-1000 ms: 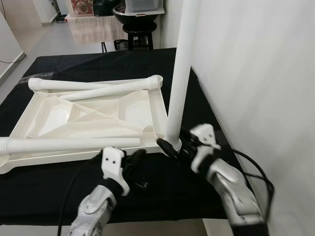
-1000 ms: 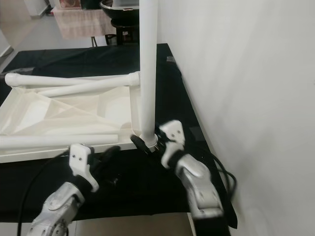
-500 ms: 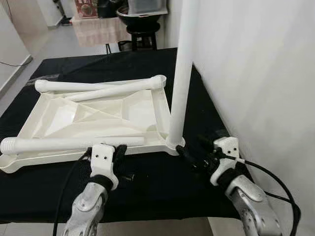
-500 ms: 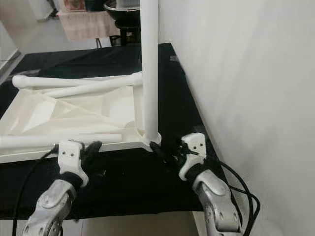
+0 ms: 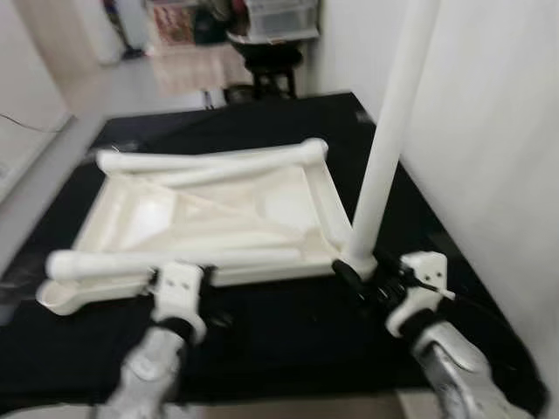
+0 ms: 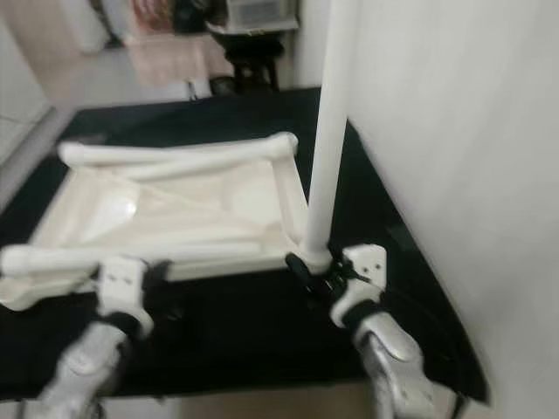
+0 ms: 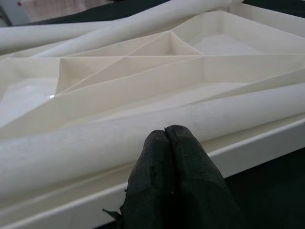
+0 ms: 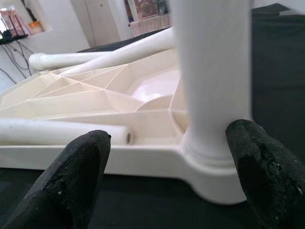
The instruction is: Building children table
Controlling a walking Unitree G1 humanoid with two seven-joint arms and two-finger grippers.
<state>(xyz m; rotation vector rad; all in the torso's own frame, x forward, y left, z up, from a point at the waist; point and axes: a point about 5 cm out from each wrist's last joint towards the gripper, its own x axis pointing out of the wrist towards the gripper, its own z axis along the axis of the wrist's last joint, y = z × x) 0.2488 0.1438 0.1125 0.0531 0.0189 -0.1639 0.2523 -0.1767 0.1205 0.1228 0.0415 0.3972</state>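
Moved: right claw (image 5: 354, 281) back in against upright leg (image 5: 384, 144), lower right.
Right claw: spread, straddling leg base.
Left claw (image 7: 172, 138): closed, empty, at tabletop (image 5: 218, 209) edge.
Counter (image 5: 288, 323): black.

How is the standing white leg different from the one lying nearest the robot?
The standing leg is upright, seated in the near right corner socket of the upturned tabletop; the lying leg rests flat along the near edge, not fitted. The open right hand brackets the standing leg's base; the shut left hand sits just in front of the lying leg. Both are plain white tubes.
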